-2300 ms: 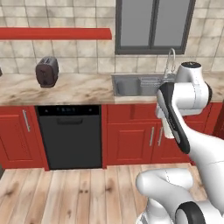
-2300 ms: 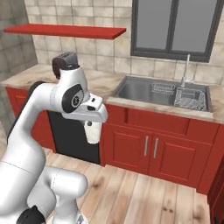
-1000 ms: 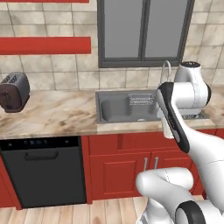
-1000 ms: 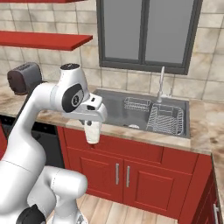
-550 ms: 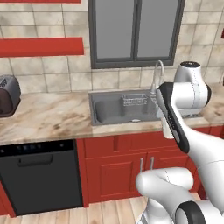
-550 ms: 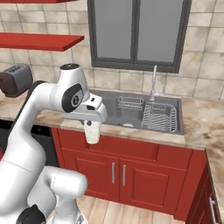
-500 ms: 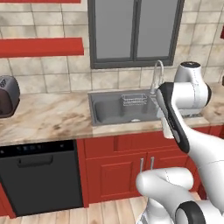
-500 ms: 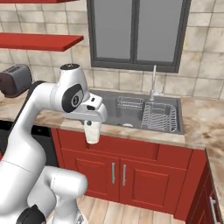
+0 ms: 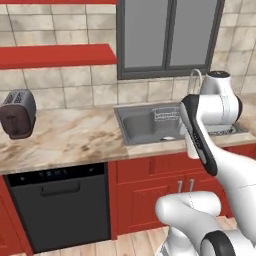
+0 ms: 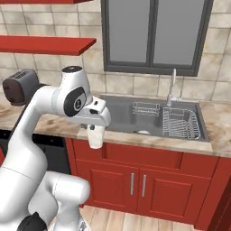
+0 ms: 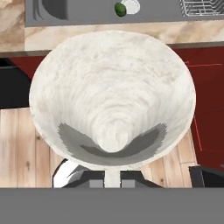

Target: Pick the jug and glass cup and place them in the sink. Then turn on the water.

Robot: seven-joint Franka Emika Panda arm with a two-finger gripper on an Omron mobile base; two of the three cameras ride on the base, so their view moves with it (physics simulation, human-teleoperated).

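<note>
Holding the pale whitish translucent tapered jug (image 10: 94,136), the claw (image 10: 95,127) is clamped shut on it from above, in front of the red cabinets and just short of the table edge. From the hand view the jug (image 11: 112,105) hangs mouth-up from the claw, its marbled white inside facing the camera, above the wood floor. In the left base view the jug (image 9: 191,148) peeks out pale behind the arm's dark forearm, just in front of the sink.

No readable writing, brands or labels anywhere; the dishwasher's panel shows small blue marks too tiny to read.

The large grey steel two-basin sink (image 10: 122,118) is set in the beige marbled stone table (image 9: 70,137), with a wire rack (image 10: 182,122) in the right basin, a smaller wire basket (image 10: 145,108) at the back of the left basin, and a curved chrome tap (image 10: 172,86) behind. A small green thing sits near the drain (image 11: 120,8); what it is cannot be told.

Room: beige tiled wall, dark-framed grey window (image 10: 155,35) above the sink, red wall shelf (image 9: 55,55) to the left, dark toaster (image 9: 19,113) on the table at far left. Black dishwasher (image 9: 60,205) below the table, red cabinet doors with metal handles (image 10: 137,184), light wooden plank floor (image 11: 17,144).
</note>
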